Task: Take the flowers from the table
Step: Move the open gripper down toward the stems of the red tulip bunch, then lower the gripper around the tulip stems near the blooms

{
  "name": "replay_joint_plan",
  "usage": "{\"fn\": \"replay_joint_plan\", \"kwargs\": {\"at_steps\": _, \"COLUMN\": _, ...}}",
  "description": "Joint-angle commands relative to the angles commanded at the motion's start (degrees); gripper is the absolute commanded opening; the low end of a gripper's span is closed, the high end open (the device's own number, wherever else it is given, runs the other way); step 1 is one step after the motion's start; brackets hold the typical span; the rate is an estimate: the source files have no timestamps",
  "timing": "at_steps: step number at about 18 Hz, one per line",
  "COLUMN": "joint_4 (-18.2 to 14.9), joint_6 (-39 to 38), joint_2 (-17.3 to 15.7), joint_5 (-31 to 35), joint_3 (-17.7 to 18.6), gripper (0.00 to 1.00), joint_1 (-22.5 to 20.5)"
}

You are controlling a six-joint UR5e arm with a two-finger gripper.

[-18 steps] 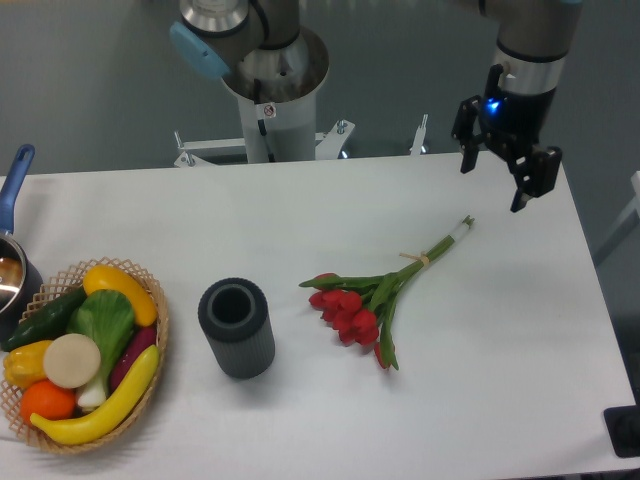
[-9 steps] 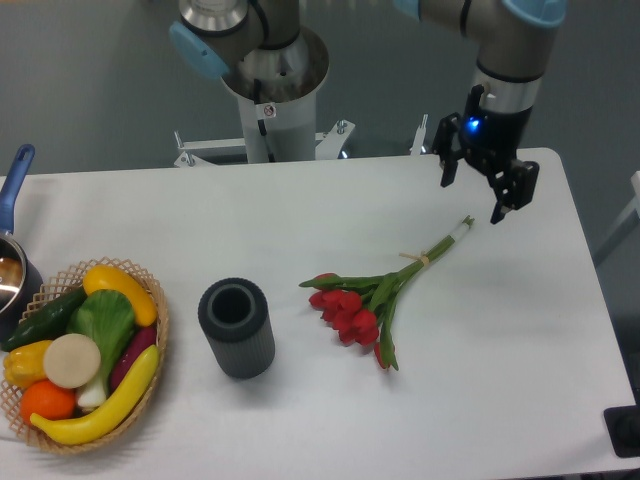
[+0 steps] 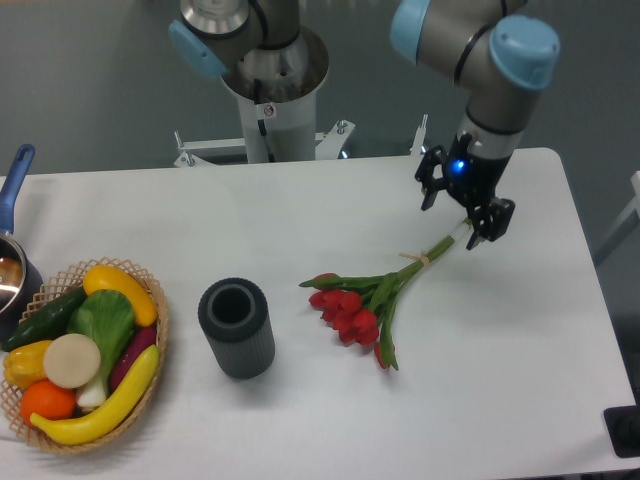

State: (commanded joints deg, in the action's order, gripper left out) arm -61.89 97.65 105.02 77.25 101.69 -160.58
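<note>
The flowers point(image 3: 372, 297) are a bunch of red tulips with long green stems, tied by a tan band, lying on the white table point(image 3: 300, 220) right of centre. The red heads point down-left and the stem ends point up-right. My gripper point(image 3: 452, 218) is open, its two dark fingers straddling the stem ends from above. It holds nothing.
A dark grey ribbed cylinder vase point(image 3: 236, 327) lies left of the flowers. A wicker basket point(image 3: 152, 345) with colourful fruit and vegetables sits at the front left. A pot with a blue handle point(image 3: 14, 180) is at the left edge. The robot base point(image 3: 270, 90) stands behind the table.
My gripper has moved left and down from the table's far right corner to just over the flowers' stem ends. It stays open. The flowers have not moved.
</note>
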Motion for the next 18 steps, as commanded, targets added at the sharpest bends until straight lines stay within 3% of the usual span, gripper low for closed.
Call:
{"fn": "replay_joint_plan", "kwargs": {"at_steps": 4, "joint_4": 3.8, "joint_6": -5.3, "joint_2": 3.6, "joint_5": 0.1, "joint_3": 1.7, "gripper": 1.00, "joint_1": 1.5}}
{"fn": "replay_joint_plan", "kwargs": {"at_steps": 9, "joint_4": 4.0, "joint_6": -7.7, "joint_2": 4.5, "joint_5": -0.4, "joint_3": 3.2, "gripper": 1.00, "joint_1": 1.9}}
{"fn": "replay_joint_plan", "kwargs": {"at_steps": 13, "joint_4": 7.8, "joint_6": -7.7, "joint_2": 6.3, "joint_5": -0.4, "joint_3": 4.6, "gripper": 1.00, "joint_1": 2.0}}
{"fn": "replay_joint_plan", "kwargs": {"at_steps": 18, "joint_4": 7.9, "joint_6": -7.7, "joint_2": 6.9, "joint_5": -0.4, "joint_3": 5.8, "gripper": 1.00, "joint_1": 2.0}}
